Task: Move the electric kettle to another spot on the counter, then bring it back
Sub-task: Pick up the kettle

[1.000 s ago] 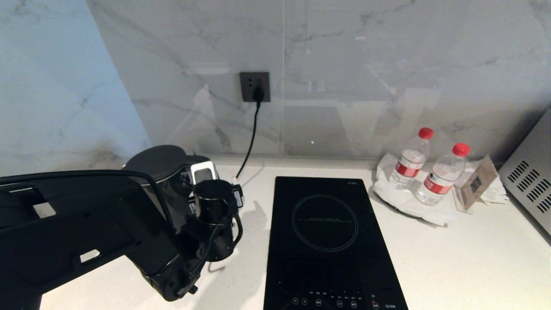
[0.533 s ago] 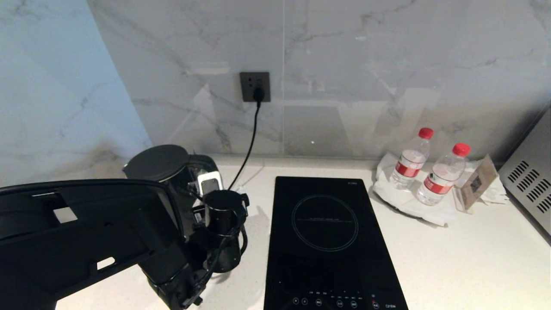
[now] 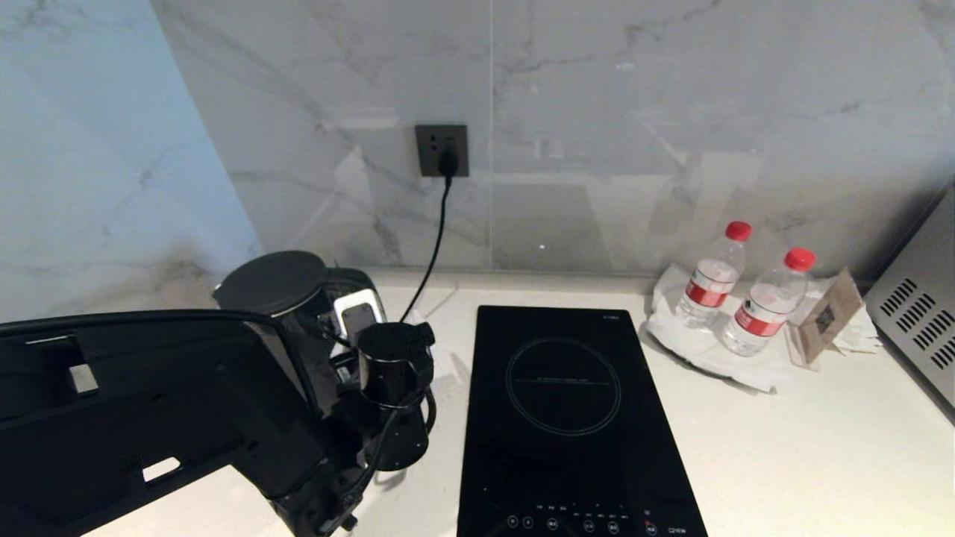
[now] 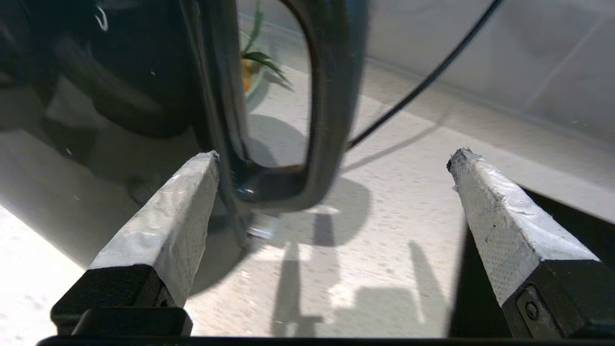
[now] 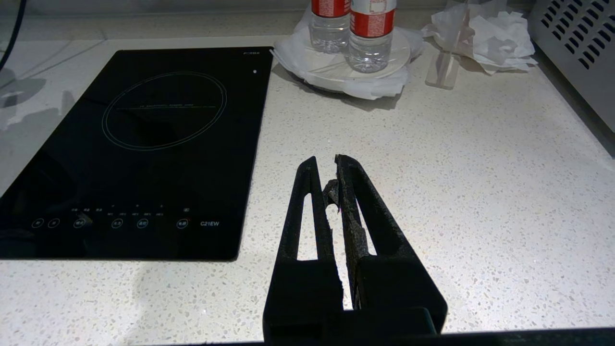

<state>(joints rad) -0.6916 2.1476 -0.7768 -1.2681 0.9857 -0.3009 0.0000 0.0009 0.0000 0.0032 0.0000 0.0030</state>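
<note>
Two taped fingers of left pincer spread wide, empty, loop handle of glossy black jug kettle standing between them on white speckled stone tabletop. Right pincer closed, parked above tabletop.

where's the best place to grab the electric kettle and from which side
Probably by the loop handle of the electric kettle, from its handle side, which faces the hob. The upright bar suits a level pinch, and the left gripper already has its jaws open around it.
</note>
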